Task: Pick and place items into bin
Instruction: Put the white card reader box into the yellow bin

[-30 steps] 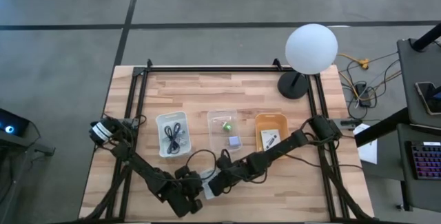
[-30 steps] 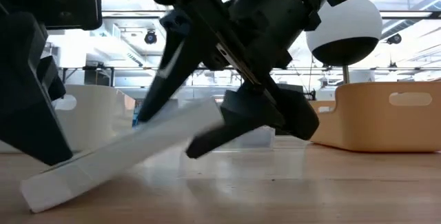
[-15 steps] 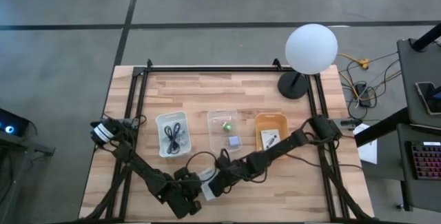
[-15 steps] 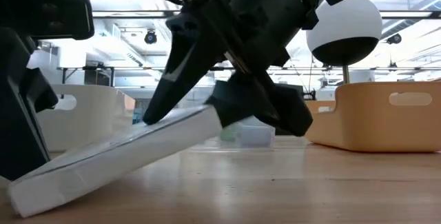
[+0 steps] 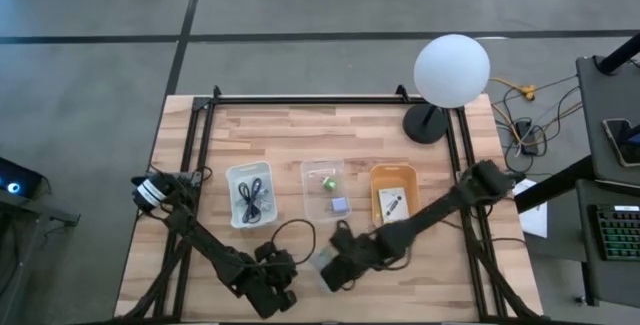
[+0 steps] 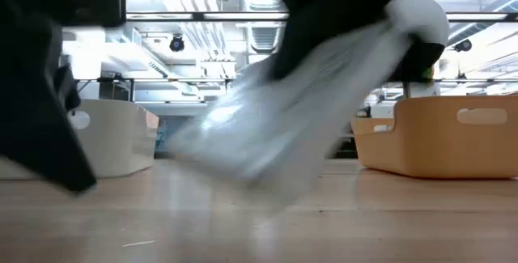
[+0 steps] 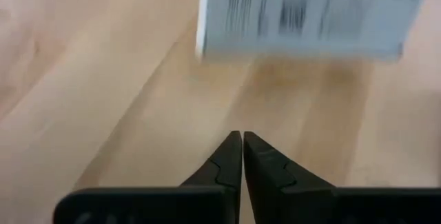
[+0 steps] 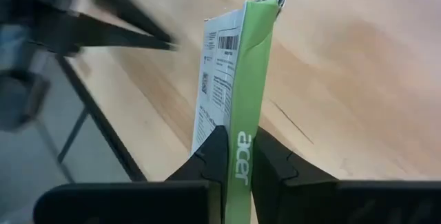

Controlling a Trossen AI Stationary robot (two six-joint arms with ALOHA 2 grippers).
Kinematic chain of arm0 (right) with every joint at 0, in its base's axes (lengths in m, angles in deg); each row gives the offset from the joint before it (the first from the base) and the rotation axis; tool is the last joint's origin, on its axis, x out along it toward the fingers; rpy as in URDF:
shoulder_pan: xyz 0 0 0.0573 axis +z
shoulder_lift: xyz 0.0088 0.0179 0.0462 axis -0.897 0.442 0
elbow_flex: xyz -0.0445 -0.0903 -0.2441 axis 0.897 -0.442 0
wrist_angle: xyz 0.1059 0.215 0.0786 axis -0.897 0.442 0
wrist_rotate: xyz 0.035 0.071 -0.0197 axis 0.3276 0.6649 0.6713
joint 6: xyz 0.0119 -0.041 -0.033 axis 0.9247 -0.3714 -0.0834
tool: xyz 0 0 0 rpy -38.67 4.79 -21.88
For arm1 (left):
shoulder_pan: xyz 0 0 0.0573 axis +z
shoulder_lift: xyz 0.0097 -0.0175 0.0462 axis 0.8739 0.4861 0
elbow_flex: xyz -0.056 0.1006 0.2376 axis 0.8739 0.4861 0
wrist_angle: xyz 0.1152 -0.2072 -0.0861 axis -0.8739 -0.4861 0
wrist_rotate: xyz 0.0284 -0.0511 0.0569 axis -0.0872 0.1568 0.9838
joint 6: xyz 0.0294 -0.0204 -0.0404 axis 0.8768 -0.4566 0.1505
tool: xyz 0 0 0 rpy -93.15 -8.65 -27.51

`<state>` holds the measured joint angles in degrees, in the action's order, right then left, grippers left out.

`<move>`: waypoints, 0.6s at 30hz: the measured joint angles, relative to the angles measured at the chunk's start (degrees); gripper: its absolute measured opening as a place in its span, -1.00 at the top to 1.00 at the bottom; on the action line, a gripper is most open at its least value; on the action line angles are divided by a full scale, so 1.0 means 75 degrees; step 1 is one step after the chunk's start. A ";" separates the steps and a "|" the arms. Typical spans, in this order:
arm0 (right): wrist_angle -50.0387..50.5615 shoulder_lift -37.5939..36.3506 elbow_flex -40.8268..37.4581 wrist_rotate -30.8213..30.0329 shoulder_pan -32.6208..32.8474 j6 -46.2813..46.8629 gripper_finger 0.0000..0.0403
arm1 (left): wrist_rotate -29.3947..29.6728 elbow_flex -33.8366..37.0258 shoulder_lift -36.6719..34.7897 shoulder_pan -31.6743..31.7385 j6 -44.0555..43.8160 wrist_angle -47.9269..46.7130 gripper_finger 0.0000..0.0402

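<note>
A flat packet [image 8: 238, 79], white and printed with a green side that reads "acer", is in my right gripper [image 8: 238, 165], which is shut on it near the table's front edge [image 5: 335, 268]. In the low view the packet [image 6: 295, 113] shows blurred and slanted above the tabletop. My left gripper [image 7: 242, 148] is shut and holds nothing. It stands just left of the packet [image 7: 303, 14], near the front edge [image 5: 283, 287]. My right gripper pinches the packet between its two fingers, one finger on each broad face. The green side [image 8: 239, 138] lies in the gap, at the packet's end nearest the wrist. The packet runs on forward from the fingers. It is tilted and seems clear of the table.
Three trays stand in a row at mid-table: a white one [image 5: 232, 177] with black cables, a clear one [image 5: 308, 170] with a green and a lavender piece, and an orange one [image 5: 378, 173] with a white item with a dark mark. A globe lamp [image 5: 452, 70] stands at the far right.
My right gripper has shut on the packet and carried it up and a little toward the table's right edge. The packet leaned with its low end on the table beside my left gripper; now that end is lifted away.
</note>
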<state>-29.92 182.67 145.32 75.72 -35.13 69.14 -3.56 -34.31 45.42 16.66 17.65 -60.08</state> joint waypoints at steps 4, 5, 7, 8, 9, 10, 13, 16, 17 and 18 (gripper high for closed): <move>0.1973 -0.1003 0.0002 -0.0873 0.0537 0.1557 0.88 | 0.0201 -0.0153 -0.0144 -0.0056 0.0036 -0.0137 1.00; 0.2422 -0.1240 0.0003 -0.1049 0.0674 0.2034 0.88 | 0.0207 -0.0150 -0.0159 -0.0058 0.0035 -0.0193 1.00; 0.3298 -0.1698 0.0000 -0.1295 0.0897 0.2892 0.87 | 0.0224 -0.0143 -0.0161 -0.0049 0.0033 -0.0172 1.00; 0.3712 -0.1894 -0.0005 -0.1449 0.1002 0.3306 0.87 | 0.0253 -0.0143 -0.0167 -0.0049 0.0033 -0.0176 1.00; 0.4197 -0.2101 -0.0030 -0.1603 0.1087 0.3739 0.85 | 0.0314 -0.0143 -0.0178 -0.0046 0.0033 -0.0179 1.00; 0.4755 -0.2276 -0.0073 -0.1757 0.1184 0.4152 0.84 | 0.0326 -0.0143 -0.0187 -0.0044 0.0031 -0.0166 1.00; 0.6416 -0.2964 -0.0352 -0.1880 0.1319 0.5208 0.83 | 0.0325 -0.0146 -0.0199 -0.0046 0.0020 -0.0133 1.00; 0.7340 -0.3914 -0.0945 -0.2160 0.1380 0.5963 0.82 | 0.0322 -0.0146 -0.0209 -0.0049 0.0018 -0.0125 1.00; 0.7419 -0.4280 -0.1252 -0.2219 0.1377 0.6118 0.82 | 0.0322 -0.0146 -0.0214 -0.0049 0.0018 -0.0117 1.00; 0.7431 -0.4655 -0.1590 -0.2308 0.1315 0.6219 0.82 | 0.0322 -0.0149 -0.0217 -0.0049 0.0016 -0.0117 1.00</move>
<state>25.81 147.76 133.40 58.41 -25.27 115.79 -1.14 -35.42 43.79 16.30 17.77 -60.96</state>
